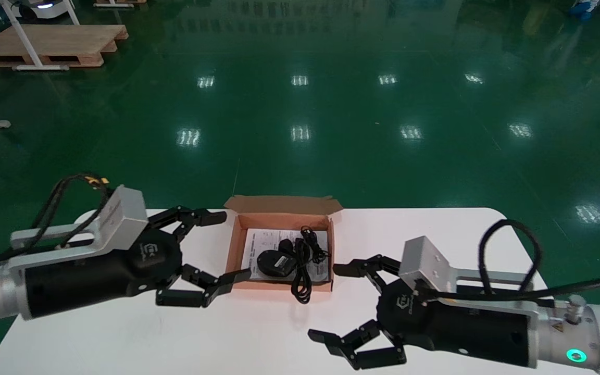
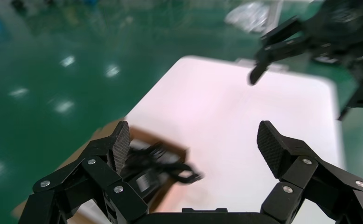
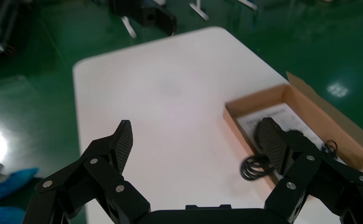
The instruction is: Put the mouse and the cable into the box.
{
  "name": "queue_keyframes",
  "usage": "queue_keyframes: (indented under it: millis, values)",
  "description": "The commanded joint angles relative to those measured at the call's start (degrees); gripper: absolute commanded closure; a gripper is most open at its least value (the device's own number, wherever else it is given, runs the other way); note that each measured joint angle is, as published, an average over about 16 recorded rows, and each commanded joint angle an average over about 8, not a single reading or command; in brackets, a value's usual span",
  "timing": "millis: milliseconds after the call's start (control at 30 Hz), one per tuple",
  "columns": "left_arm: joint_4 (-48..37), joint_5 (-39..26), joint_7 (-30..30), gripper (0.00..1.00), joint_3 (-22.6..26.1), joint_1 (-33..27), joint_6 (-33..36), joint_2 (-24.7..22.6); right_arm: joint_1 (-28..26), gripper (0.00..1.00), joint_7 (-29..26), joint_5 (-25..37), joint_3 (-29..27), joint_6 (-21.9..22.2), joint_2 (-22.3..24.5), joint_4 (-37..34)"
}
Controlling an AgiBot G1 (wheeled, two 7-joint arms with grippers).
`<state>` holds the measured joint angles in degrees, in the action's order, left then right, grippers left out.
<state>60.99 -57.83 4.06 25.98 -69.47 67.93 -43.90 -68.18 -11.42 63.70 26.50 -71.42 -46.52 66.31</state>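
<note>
Cardboard box (image 1: 282,220) between released left end effector (image 1: 233,245) and released right end effector (image 1: 323,302) holds mouse (image 1: 275,263) and cable (image 1: 302,271), cable looping over the rim.

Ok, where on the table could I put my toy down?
Bare white table lies on the near side of the box, between the left claw and right claw; also the far right corner. The box is crowded: mouse, cable, paper.

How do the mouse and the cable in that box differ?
The mouse is a rounded lump lying wholly inside the box; the cable is a thin coiled bundle whose near loop hangs over the box's near edge. Both are black and rest on the printed sheet.
</note>
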Motion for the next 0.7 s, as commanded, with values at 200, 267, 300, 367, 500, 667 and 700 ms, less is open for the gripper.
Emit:
queue_keyframes:
  millis: [200,267,300,367,500,667,700]
  values:
    - [5.81,7.37,3.09,0.0,-4.6,3.65,8.2,4.1,2.9,0.0,0.29,-9.59,-4.6,-6.26,5.04,3.19]
    - [7.46,9.46,3.96,0.0,-5.9,4.68,10.52,5.26,3.73,0.0,0.37,-12.3,-5.9,-8.03,6.47,4.09]
    - [8.3,10.52,4.41,0.0,-6.56,5.21,11.71,5.85,4.15,0.0,0.42,-13.68,-6.56,-8.94,7.2,4.55]
    - [9.9,12.55,5.26,0.0,-7.83,6.22,13.97,6.98,4.97,0.0,0.5,-16.39,-7.86,-10.71,8.62,5.45]
    - [12.37,15.73,6.43,0.0,-9.73,7.7,17.54,8.65,6.33,0.0,0.63,-20.97,-10.04,-13.67,11.01,6.96]
    - [13.64,17.53,6.77,0.0,-10.61,8.33,19.6,9.36,7.25,0.0,0.71,-24.21,-11.54,-15.66,12.61,8.0]
    - [13.76,17.71,6.78,0.0,-10.69,8.38,19.82,9.41,7.38,0.0,0.72,-24.64,-11.73,-15.93,12.82,8.13]
